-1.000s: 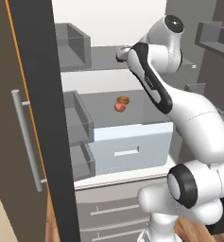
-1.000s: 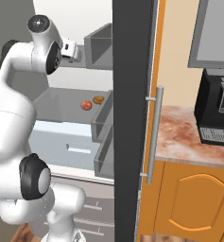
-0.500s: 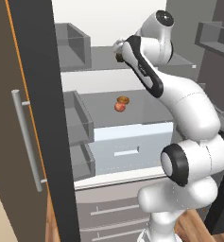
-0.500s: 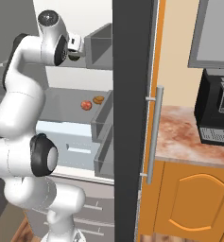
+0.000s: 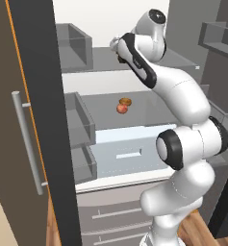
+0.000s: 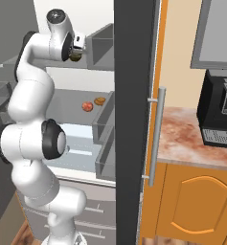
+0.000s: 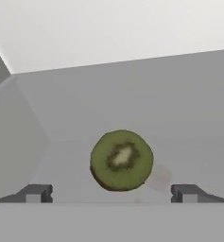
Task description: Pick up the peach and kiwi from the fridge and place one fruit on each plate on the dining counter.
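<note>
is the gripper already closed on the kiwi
No, in the hand view the kiwi sits on the fridge shelf between the two fingertips, which stand wide apart and clear of it.

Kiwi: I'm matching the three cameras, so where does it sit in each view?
Left base view: kiwi upper centre, a small dark speck.
Right base view: upper left, a brownish blob.
Hand view: centre, green cut face toward the camera.
Shared landmark: the grey fridge shelf under it.
</note>
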Tool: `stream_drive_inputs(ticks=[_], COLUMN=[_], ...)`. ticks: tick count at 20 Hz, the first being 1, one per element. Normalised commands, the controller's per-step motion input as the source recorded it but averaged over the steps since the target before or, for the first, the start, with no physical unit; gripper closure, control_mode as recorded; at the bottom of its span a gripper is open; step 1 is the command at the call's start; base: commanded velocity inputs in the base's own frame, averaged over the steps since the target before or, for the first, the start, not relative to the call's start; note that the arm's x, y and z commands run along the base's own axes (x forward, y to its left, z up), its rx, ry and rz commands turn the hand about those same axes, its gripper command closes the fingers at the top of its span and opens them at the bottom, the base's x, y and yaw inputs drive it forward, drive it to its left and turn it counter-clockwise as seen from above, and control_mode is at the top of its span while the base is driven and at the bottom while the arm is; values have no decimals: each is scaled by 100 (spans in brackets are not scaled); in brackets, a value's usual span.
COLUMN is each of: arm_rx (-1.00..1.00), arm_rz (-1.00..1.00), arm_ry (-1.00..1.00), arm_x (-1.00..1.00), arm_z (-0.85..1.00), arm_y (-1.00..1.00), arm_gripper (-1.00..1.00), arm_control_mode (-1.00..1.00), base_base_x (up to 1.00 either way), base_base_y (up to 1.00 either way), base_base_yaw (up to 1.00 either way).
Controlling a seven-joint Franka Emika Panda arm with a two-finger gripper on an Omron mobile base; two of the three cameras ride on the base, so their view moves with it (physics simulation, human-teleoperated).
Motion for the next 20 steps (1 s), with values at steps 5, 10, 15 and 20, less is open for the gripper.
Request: stream_drive_inputs(ticks=[5,10,15,20], arm_rx=[0,0,0,0], arm_rz=[0,0,0,0], arm_ry=[3,1,0,1], arm_x=[40,16,12,25], arm_z=[-8,-14,-22,-26], arm_y=[0,1,6,13], arm_gripper=[-100,-100,-100,-100], arm_control_mode=[-100,-100,-100,-100], base_base_x=[0,0,0,0], base_base_y=[0,0,0,0], base_base_yaw=[0,0,0,0])
